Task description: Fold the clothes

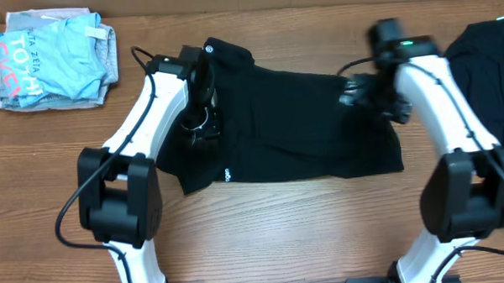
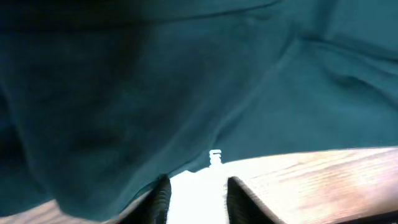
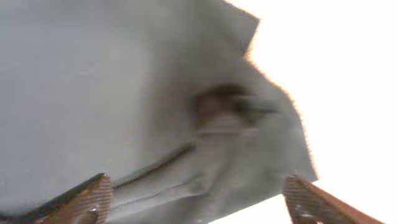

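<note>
Item: black T-shirt (image 1: 293,123), lying flat at mid-surface (image 1: 280,233). Left claw (image 2: 198,186), at the shirt's left hem: jaws narrowly apart; you cannot tell whether cloth is pinched. Right claw (image 3: 196,186), over the shirt's upper right corner: jaws wide, empty. Step, by judgement: taking hold for a fold. Next, you need both edges gripped before lifting.

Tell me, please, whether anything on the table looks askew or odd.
The black T-shirt lies unevenly folded: its near-left corner juts out and the near edge runs crooked. The pale clothes at the far left are stacked loosely, edges misaligned.
</note>
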Available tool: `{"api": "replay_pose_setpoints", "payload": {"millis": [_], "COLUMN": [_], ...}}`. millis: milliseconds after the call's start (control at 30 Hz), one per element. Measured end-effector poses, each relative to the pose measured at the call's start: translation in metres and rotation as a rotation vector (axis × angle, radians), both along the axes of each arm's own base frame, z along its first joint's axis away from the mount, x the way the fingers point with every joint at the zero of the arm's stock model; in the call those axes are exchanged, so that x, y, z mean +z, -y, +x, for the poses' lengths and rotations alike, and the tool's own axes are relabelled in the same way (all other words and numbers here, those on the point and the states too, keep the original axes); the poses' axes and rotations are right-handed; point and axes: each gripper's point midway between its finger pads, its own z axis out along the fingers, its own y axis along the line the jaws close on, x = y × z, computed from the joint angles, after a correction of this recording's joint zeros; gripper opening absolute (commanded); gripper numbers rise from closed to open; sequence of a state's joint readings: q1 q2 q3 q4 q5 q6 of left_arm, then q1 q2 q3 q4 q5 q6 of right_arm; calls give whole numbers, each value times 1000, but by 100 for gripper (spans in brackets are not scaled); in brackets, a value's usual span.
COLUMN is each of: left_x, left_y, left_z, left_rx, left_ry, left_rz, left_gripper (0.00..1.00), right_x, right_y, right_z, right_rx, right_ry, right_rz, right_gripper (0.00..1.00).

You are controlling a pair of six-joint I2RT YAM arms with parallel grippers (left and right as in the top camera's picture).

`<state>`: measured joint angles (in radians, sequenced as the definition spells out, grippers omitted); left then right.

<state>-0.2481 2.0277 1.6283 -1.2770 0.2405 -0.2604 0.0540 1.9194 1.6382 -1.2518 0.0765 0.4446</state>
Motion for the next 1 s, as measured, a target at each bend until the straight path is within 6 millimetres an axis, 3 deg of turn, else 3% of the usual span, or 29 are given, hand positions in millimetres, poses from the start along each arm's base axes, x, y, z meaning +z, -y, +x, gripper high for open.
{"api": "replay_pose_setpoints", "payload": {"millis": [67,100,267,467,700,1000], "left_x": [-7,-11,-32,-56,-66,-74], "left_y": [2,2,5,4,-12,-39], "left_z": [-1,-2,-9,-15,-16,-38], "left_rx": [-1,-1,-5,-4,51,175], "left_ry": [-24,-37,-107,-179,-198,-277], "left_rz": [-6,-7,1,17,83,123], "left_gripper": [4,4,4,4,4,4], "right_x": [-1,-1,-13,-54,-100,-104], "right_y": [23,32,50,34,22,31], "right_z": [-6,-10,-23,-36,-76,-97], "right_rx": [-62,-88,-158,-147,-220,-325], "right_ry": [-26,-38,-80,-108,-205,-268], "right_rz": [14,21,73,135,170,103], "right_gripper": [15,4,4,6,6,4]}}
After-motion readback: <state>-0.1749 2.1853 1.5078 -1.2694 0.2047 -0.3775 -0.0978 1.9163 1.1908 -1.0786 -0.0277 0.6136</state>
